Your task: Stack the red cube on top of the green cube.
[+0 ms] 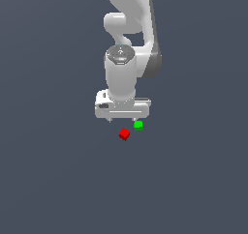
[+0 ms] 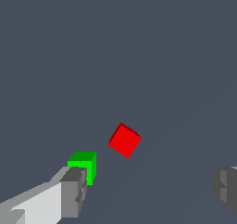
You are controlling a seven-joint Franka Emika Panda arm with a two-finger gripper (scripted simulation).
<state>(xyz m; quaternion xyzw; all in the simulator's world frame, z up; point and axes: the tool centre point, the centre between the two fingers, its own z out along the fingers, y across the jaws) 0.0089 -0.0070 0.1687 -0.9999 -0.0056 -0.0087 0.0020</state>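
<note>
The red cube (image 1: 124,134) lies on the dark grey floor, turned at an angle. The green cube (image 1: 138,125) sits just beside it, toward the exterior view's right and a little farther back, apart from it. My white gripper (image 1: 123,119) hangs above and just behind both cubes, open and empty. In the wrist view the red cube (image 2: 124,140) lies ahead of the gap between my spread fingers (image 2: 74,190). The green cube (image 2: 84,165) sits right by one fingertip, partly hidden behind it.
The floor (image 1: 58,180) is a plain dark grey surface with nothing else on it. The white arm (image 1: 128,25) rises behind the gripper.
</note>
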